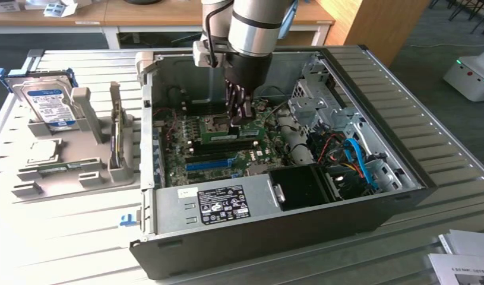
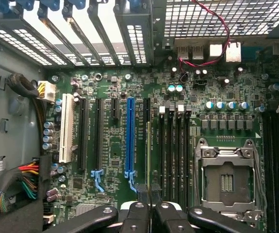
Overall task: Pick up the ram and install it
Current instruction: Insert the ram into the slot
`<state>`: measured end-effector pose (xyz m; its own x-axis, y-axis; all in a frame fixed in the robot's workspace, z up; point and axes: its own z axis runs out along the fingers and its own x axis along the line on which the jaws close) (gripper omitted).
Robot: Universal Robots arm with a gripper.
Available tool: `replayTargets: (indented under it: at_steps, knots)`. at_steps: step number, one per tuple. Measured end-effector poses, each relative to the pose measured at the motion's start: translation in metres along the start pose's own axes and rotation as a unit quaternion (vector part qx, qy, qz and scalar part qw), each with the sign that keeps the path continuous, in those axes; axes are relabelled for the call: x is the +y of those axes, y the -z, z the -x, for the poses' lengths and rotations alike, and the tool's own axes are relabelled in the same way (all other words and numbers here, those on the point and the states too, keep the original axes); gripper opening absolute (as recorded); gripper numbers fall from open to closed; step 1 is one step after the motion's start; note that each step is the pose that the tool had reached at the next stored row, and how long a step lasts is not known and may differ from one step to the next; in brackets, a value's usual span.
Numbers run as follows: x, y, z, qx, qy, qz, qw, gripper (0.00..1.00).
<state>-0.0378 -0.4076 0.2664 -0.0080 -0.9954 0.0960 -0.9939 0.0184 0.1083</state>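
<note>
pincer (image 2: 148, 190) nearly together, seemingly clamped on the ram (image 1: 225, 136); judged light, stiff, fragile, best held by its long edges.

Green motherboard (image 2: 110, 160); blue slot (image 2: 130, 136); white slot (image 2: 66, 128); green ram (image 1: 225, 136); black claw (image 2: 148, 190).

Soft, even light from overhead brightens the table (image 1: 67, 237); the computer case (image 1: 305, 231) holds a shaded interior, while white glare burns through its rear slots (image 2: 37, 29).

Silver tubular arm (image 1: 253, 29), black cable (image 1: 213, 41), black jointed claw (image 2: 148, 190)
</note>
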Motion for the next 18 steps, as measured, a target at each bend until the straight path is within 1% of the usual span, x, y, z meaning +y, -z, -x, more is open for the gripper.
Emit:
replayTargets:
  at_steps: [6,11,18]
  knots:
    - [0.0007,-0.0001,0.002,0.0001,0.000,-0.0003,1.0000,0.12]
    - [0.0016,-0.0002,0.004,-0.0001,-0.001,-0.0022,1.0000,0.12]
    - [0.0020,-0.0001,0.010,-0.0002,-0.002,-0.0057,1.0000,0.12]
